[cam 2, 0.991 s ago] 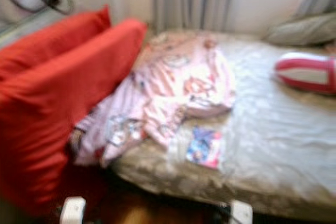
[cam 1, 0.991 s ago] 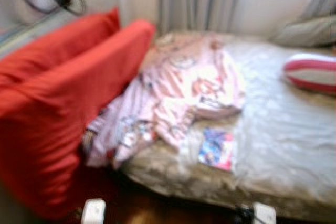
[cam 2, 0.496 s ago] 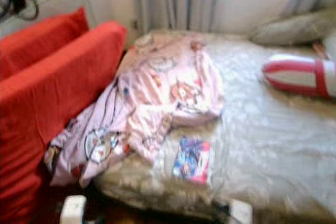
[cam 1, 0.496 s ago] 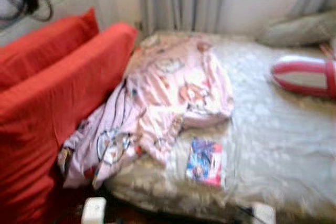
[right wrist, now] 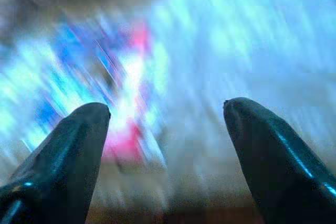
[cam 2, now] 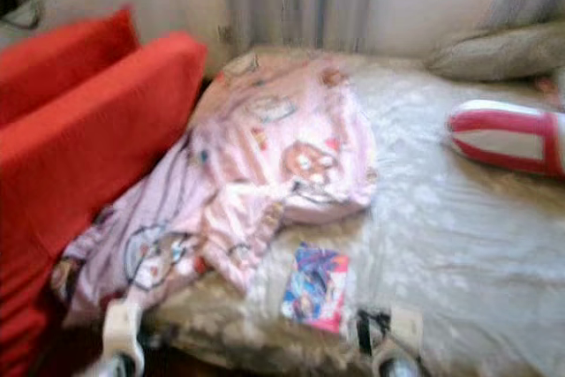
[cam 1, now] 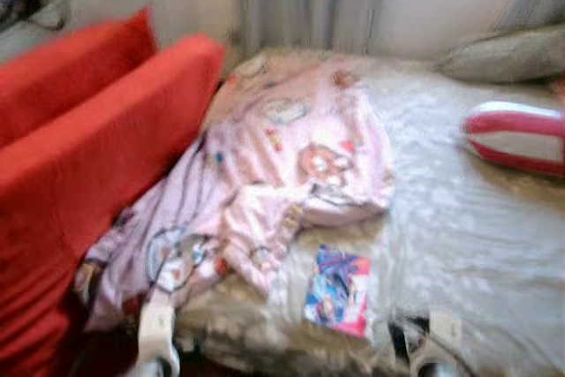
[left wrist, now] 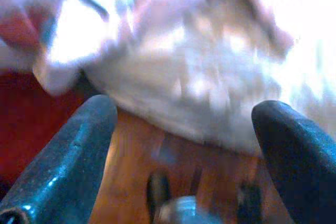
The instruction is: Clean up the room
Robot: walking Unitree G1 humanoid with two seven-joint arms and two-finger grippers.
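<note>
A pink blanket (cam 1: 291, 165) sprawls across the centre-left of the frame, bunched on the bed (cam 1: 477, 245) and spilling off the lower-left edge toward the red sofa (cam 1: 88, 156). A small bright booklet (cam 1: 337, 290) lies flat at lower centre, just beside the blanket's hem and close to the mattress edge.

The left gripper (left wrist: 184, 145), fingers spread wide and holding nothing, hangs below the draped blanket corner at lower left. The right gripper (right wrist: 165, 145), likewise wide open and empty, points at the booklet from the bed's near edge at lower right of centre.

The blanket looks soft, light and limp; it would likely sag and trail from any single pinch, so a thick fold near the hanging corner seems the better hold. The booklet appears thin, light and possibly slick, lying flush on yielding bedding, so its near edge looks the easiest purchase, pressed into the mattress to get a finger under.

The sofa crowds the left side, leaving a narrow gap by the bed. Open sheet stretches across the right half, with a striped pillow (cam 1: 516, 134) at right and a grey pillow (cam 1: 508, 52) at upper right. All views are blurred.
</note>
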